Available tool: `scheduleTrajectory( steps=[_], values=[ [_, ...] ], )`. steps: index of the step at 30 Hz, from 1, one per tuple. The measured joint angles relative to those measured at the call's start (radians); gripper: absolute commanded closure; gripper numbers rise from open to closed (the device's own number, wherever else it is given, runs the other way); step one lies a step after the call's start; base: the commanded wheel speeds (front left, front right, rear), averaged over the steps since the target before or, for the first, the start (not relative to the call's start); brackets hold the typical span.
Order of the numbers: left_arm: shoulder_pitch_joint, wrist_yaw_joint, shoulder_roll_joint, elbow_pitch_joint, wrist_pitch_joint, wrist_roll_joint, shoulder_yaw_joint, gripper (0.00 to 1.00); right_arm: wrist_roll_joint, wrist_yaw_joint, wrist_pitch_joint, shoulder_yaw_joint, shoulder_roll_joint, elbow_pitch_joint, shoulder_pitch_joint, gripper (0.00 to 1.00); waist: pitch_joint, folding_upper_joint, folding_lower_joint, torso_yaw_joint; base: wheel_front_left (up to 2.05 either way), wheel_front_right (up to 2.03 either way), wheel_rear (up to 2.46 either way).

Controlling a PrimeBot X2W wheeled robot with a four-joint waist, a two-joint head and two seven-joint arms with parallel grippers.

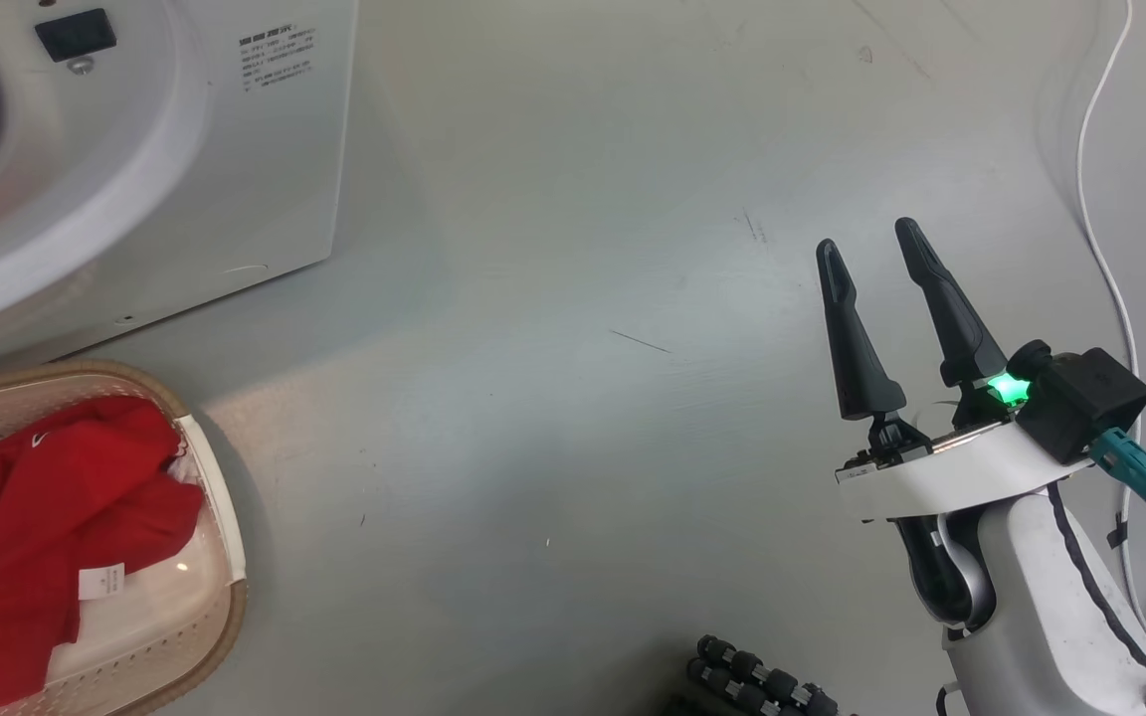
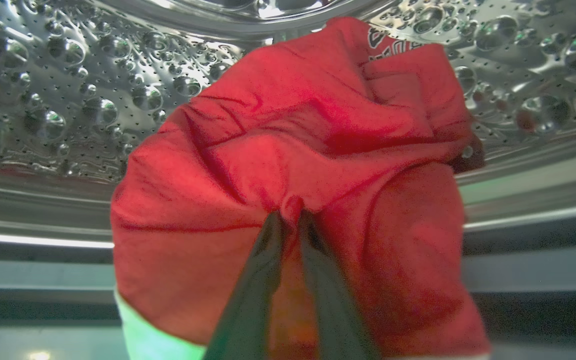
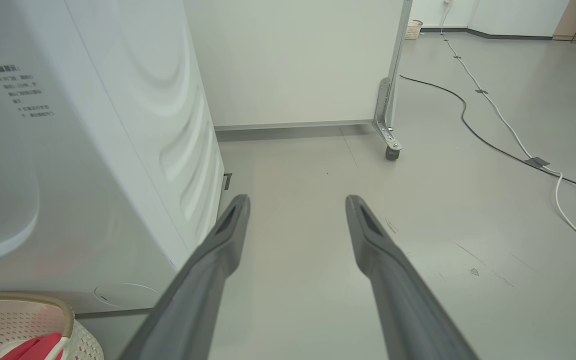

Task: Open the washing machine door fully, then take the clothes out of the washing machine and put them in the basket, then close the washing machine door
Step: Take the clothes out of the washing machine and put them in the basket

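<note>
- Your left gripper (image 2: pixel 290 216) is inside the washing machine, its two dark fingers drawn almost together and pinching a raised fold of the red garment (image 2: pixel 308 130).
- That garment sits bunched against the perforated steel drum (image 2: pixel 68 100), with a strip of pale trim showing at its lower edge in the left wrist view.
- Your right gripper (image 1: pixel 865 236) hangs over the bare grey floor (image 1: pixel 553 298) with its fingers spread wide and nothing between them. It is well apart from the machine and the basket.
- The washing machine (image 1: pixel 185 149) fills the upper left of the head view, white, with the curved recess of its front opening at the frame's edge.
- The basket (image 1: pixel 238 597) stands on the floor just in front of the machine, at your lower left.
- A second red garment (image 1: pixel 26 537) lies crumpled inside the basket, a small white label (image 1: pixel 100 582) showing near its lower edge.
- A white cable (image 1: pixel 1110 268) trails across the floor to the right of your right gripper.
</note>
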State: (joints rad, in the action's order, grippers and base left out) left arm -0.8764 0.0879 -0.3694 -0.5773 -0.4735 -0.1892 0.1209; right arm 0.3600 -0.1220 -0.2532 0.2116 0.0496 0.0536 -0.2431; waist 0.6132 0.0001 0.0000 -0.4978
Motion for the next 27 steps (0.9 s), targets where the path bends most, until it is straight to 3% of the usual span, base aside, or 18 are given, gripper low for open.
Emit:
scheduleTrajectory(
  steps=[16,27],
  values=[
    [-0.005,-0.016,0.027,-0.037,0.131,0.000,-0.022,1.00,-0.010,0.000,0.000,-0.023,-0.001,0.006,-0.015,0.00,-0.021,0.0000,0.0000,0.027,0.00,0.00,0.00],
    [0.000,-0.052,0.094,-0.046,0.297,-0.003,-0.050,1.00,-0.038,0.000,0.000,-0.045,0.000,0.015,-0.015,0.00,-0.071,0.0000,0.0000,0.076,0.00,0.00,0.00]
  ],
)
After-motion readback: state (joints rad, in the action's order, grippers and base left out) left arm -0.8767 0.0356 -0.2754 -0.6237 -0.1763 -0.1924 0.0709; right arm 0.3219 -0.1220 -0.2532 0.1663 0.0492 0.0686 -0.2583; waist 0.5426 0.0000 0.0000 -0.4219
